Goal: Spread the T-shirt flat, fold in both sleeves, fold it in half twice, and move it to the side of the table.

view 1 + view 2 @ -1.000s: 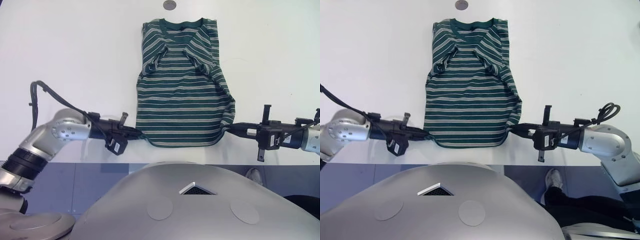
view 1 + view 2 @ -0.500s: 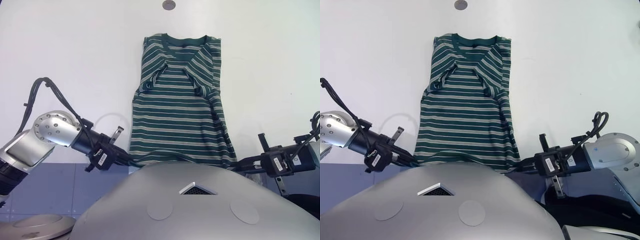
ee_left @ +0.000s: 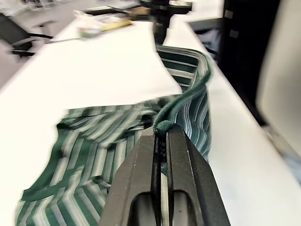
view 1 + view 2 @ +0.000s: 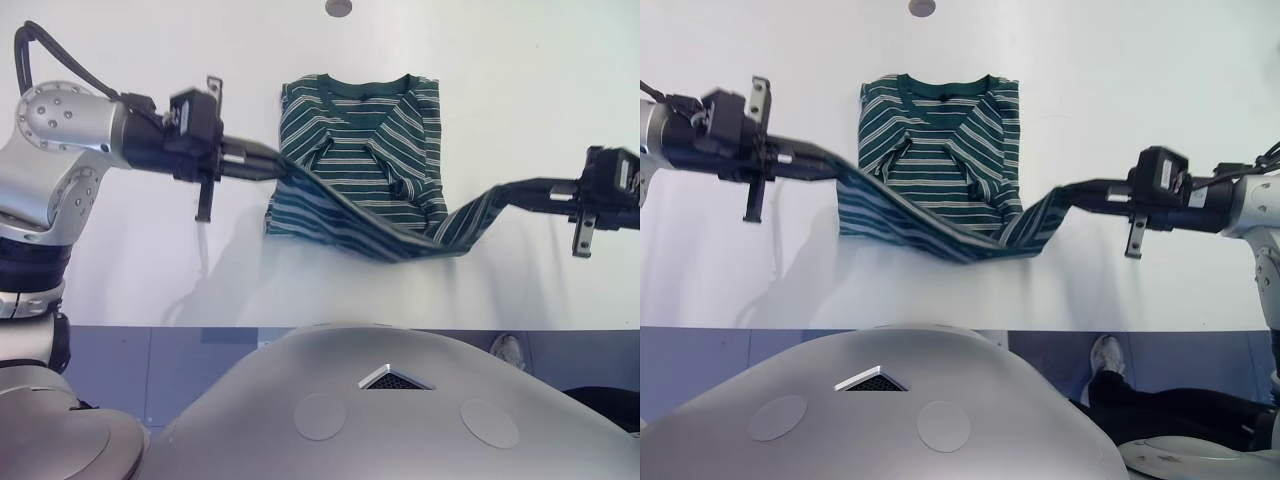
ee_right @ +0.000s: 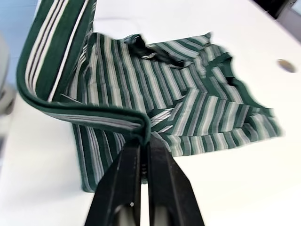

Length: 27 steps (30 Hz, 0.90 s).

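Soft, light striped T-shirt (image 4: 370, 130) lies on the white counter (image 4: 120, 270), its limp hem raised and sagging between left jaws and right jaws, each clamped shut on a bottom corner, likely the best hold.

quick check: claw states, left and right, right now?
left claw: shut on the T-shirt hem, lifted.
right claw: shut on the T-shirt hem, lifted.
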Available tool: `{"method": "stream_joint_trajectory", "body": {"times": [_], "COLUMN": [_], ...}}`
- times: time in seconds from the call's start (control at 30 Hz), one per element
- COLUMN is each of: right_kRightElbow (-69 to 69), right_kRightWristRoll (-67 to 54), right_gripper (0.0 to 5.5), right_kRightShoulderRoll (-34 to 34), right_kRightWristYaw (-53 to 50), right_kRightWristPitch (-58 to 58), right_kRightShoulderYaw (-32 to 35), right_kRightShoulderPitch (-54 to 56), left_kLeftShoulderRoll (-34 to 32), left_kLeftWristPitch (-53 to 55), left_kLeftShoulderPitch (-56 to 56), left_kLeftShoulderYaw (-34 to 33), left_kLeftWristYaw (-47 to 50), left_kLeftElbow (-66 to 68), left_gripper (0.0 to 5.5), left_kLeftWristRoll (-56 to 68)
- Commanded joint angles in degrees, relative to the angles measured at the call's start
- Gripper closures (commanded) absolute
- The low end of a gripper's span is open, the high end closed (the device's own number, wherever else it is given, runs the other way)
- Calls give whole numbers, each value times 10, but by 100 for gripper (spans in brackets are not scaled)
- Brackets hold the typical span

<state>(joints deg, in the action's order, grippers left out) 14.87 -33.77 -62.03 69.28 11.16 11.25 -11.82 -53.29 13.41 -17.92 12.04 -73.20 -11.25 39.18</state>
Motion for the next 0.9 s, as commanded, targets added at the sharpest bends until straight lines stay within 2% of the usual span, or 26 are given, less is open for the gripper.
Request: {"method": "stream_joint_trajectory", "body": {"times": [0.03, 0.13, 0.27, 0.37, 0.6, 0.8, 0.83, 0.87, 0.9], "right_kRightElbow": [-81, -97, -106, -136, -311, -424, -443, -460, -474], "right_kRightWristRoll": [14, 46, 112, 156, 241, 299, 313, 325, 331], "right_gripper": [550, 550, 550, 550, 550, 550, 550, 550, 514], "right_kRightShoulderRoll": [44, 104, 191, 228, 273, 328, 336, 343, 348], "right_kRightWristYaw": [-37, -89, -195, -249, -255, -263, -280, -297, -313], "right_kRightWristPitch": [14, 7, -1, 14, 50, 40, 41, 41, 40], "right_kRightShoulderYaw": [-4, -33, -69, -92, -165, -216, -221, -222, -218], "right_kRightShoulderPitch": [76, 115, 136, 179, 369, 415, 421, 427, 431], "left_kLeftShoulderRoll": [47, 88, 139, 154, 189, 229, 235, 239, 243], "left_kLeftWristPitch": [-7, -4, 21, 31, 23, 22, 22, 21, 19], "left_kLeftShoulderPitch": [-76, -99, -78, -88, -151, -154, -158, -160, -163], "left_kLeftShoulderYaw": [6, 15, -1, -7, 1, 18, 13, 8, 0], "left_kLeftWristYaw": [44, 106, 183, 214, 250, 265, 283, 296, 312], "left_kLeftElbow": [131, 196, 198, 217, 325, 372, 385, 395, 405], "left_gripper": [550, 550, 550, 550, 550, 550, 518, 509, 484], "left_kLeftWristRoll": [-100, -173, -205, -230, -306, -350, -358, -364, -368]}}
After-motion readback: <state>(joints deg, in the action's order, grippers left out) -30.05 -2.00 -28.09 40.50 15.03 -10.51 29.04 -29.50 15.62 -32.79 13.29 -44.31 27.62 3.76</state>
